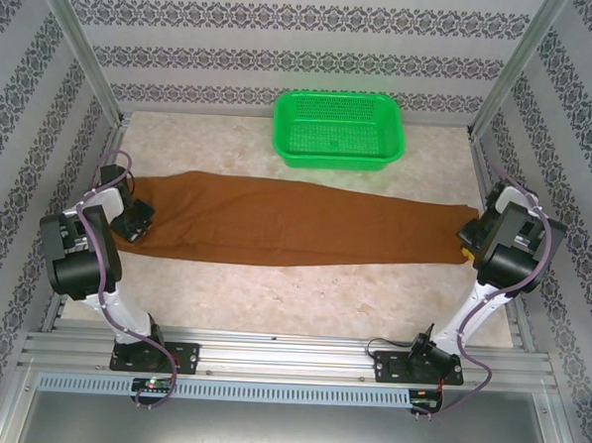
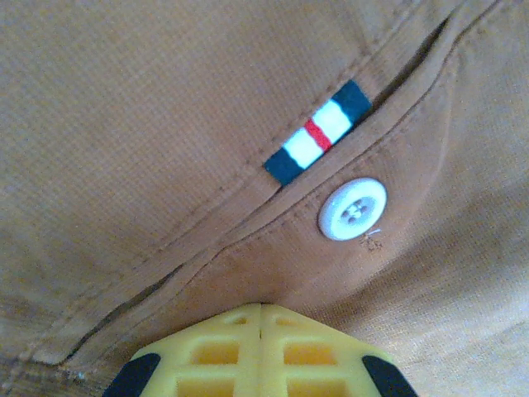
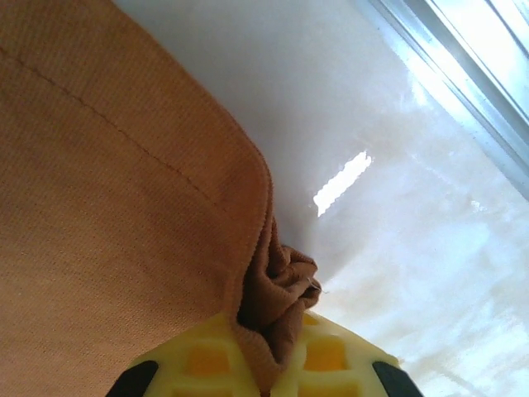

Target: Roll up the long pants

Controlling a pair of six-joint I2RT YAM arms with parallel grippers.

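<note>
The long pants lie flat and stretched across the table, rust-brown, waist end at the left and leg ends at the right. My left gripper stands on the waist end. Its yellow fingers are shut, with fabric drawn up to their tips just below a pale button and a striped label by a pocket seam. My right gripper is at the leg end. There its jaws are shut on a bunched corner of the hem, just above the table.
A green plastic basket stands at the back, just beyond the middle of the pants. Metal frame posts and patterned walls close in both sides. The pale marble tabletop lies bare between the pants and the arm bases.
</note>
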